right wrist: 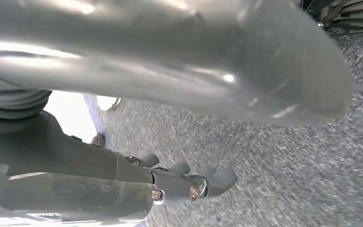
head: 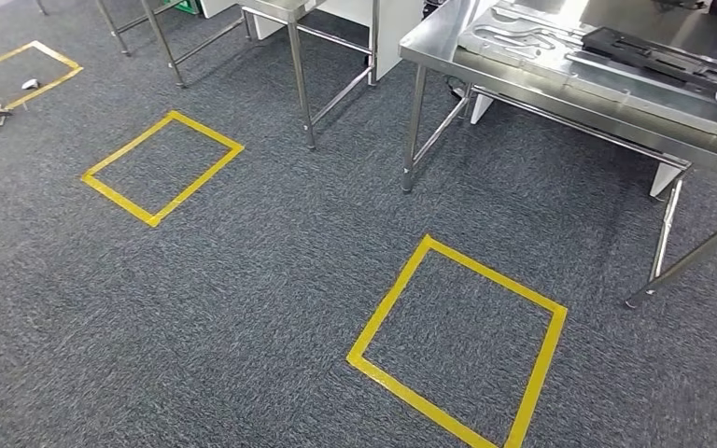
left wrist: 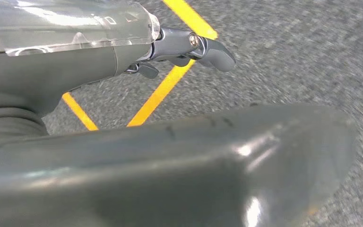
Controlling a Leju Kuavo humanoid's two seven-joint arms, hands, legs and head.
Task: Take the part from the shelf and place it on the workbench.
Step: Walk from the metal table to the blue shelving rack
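Below both hanging hands: grey carpet floor point(head: 271, 280) with yellow tape squares point(head: 457, 341). Left hand point(left wrist: 189, 47) empty, fingers loosely apart above a tape line. Right hand point(right wrist: 189, 182) empty, fingers spread. Far ahead of them, steel surface point(head: 560, 89) carries grey moulded tray point(head: 523, 42) holding the black part point(head: 658, 56).

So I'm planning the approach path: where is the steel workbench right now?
In the head view, the steel workbench stands ahead at upper right, past the nearest yellow tape square on the carpet, with flat metal parts lying on it.
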